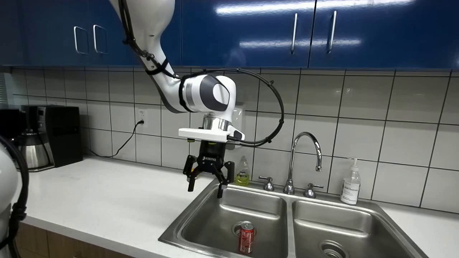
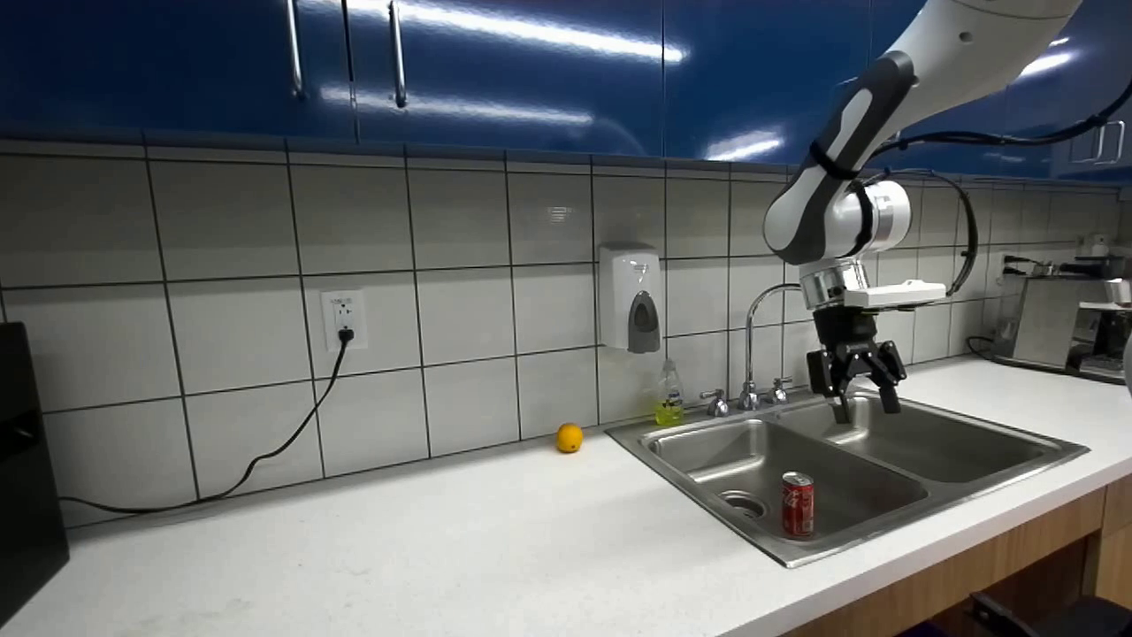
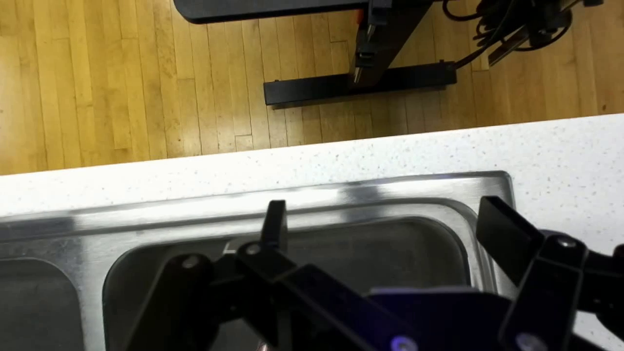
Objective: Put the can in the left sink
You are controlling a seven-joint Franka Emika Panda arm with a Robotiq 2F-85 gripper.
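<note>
The red can (image 1: 246,237) stands upright inside the left sink (image 1: 211,222), beside the drain. The can (image 2: 797,504) also stands in the left sink (image 2: 738,451) in an exterior view. My gripper (image 1: 205,190) is open and empty, fingers pointing down, above sink height and apart from the can. It also shows in an exterior view (image 2: 865,410). In the wrist view my open gripper (image 3: 385,222) has its fingers wide apart over the left sink (image 3: 365,258) and its corner. A small reddish sliver at that view's bottom edge may be the can; most is hidden.
The right basin (image 1: 333,222) adjoins. A faucet (image 1: 292,161) stands behind the basins. A green soap bottle (image 1: 242,173), a pump bottle (image 1: 350,186), an orange fruit (image 2: 569,438) and a wall dispenser (image 2: 630,296) are along the wall. Blue cabinets (image 1: 247,32) hang above.
</note>
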